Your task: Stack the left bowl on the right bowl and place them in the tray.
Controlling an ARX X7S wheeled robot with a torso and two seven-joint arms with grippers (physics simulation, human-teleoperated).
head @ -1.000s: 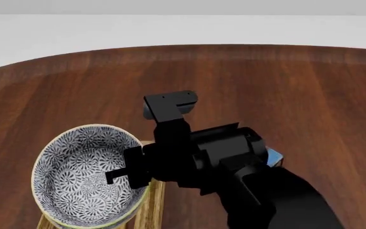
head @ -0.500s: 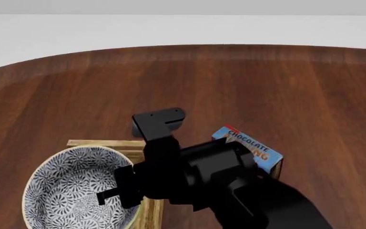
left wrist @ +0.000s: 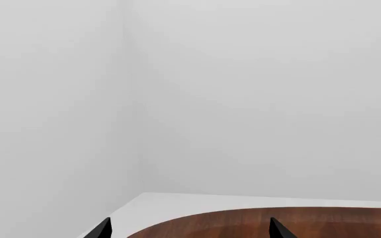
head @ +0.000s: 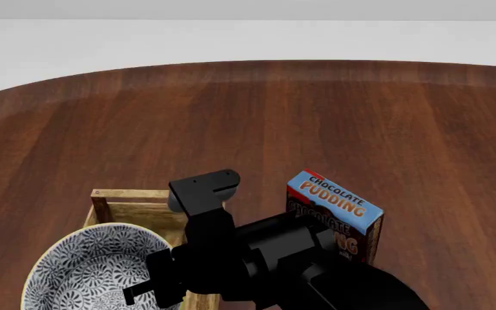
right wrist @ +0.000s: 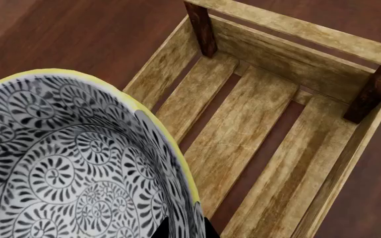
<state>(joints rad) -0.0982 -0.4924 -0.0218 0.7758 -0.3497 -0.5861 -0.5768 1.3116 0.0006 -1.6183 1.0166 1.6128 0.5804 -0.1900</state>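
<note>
Ceramic-looking patterned bowl, judged stiff, slippery, breakable; best held at the rim. Was pinched there by right gripper over tray, with left gripper spread, empty.

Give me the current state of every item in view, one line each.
bowl: upright, rim gripped by the right hand, held over the tray.
tray: slatted floor bare, nothing resting in it.
chocolate pudding box: standing upright on the table beside the tray.
right hand: shut on the bowl rim.
left hand: open, empty.
</note>
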